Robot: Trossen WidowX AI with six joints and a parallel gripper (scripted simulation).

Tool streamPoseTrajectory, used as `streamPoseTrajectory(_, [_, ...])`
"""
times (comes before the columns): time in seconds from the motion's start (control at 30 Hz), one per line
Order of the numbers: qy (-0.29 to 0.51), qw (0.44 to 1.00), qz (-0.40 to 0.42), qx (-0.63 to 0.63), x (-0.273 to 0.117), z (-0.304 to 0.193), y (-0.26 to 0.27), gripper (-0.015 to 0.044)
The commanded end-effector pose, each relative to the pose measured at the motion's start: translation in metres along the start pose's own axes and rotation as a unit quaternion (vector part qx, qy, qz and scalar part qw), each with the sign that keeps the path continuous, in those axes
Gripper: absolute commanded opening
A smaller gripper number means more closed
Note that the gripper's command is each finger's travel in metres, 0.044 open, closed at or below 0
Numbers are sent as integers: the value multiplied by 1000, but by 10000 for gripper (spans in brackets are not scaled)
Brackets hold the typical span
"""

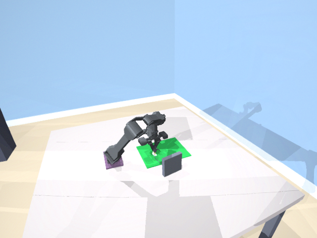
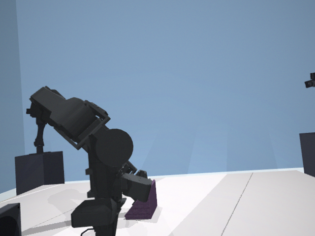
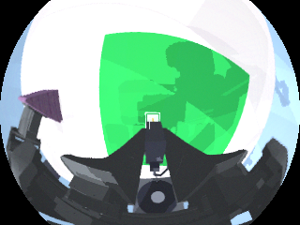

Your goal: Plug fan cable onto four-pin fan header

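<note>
The green board (image 1: 176, 146) (image 3: 136, 52) lies on the table. The small white header (image 1: 154, 154) (image 3: 152, 115) stands on it, with a yellowish pin showing in the wrist view. My gripper (image 1: 155, 150) (image 3: 155, 136) is shut on the dark plug (image 3: 155, 146) right at the header. In the wrist view the plug's front end overlaps the header's near part; how deep it sits is hidden. A thin dark cable (image 1: 158, 160) (image 3: 163, 172) (image 2: 85, 230) runs from the plug towards the square dark fan (image 1: 172, 164) (image 3: 157, 197). In the exterior view the fingertips are out of frame.
The fan stands upright at the board's near edge and also shows at the lower left of the exterior view (image 2: 11, 214). The arm's base is on a purple block (image 1: 119, 164) (image 2: 142, 212) (image 3: 49, 105) beside the board. Dark boxes (image 2: 29, 170) stand beyond the table.
</note>
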State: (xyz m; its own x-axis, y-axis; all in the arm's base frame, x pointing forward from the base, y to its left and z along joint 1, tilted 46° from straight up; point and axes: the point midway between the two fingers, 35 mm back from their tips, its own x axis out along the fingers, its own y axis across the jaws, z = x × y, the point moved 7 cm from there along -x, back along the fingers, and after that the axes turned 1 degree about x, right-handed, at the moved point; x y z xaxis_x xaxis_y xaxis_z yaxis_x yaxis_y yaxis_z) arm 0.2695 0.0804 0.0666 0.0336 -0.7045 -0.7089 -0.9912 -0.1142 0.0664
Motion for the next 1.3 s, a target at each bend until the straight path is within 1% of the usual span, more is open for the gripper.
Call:
streamPoseTrajectory(0.0, [3,1000,-1,-2,2,0,1,0])
streamPoseTrajectory(0.6, [3,1000,-1,-2,5,-1,1,0])
streamPoseTrajectory(1.27, [3,1000,-1,-2,17,-1,1,0])
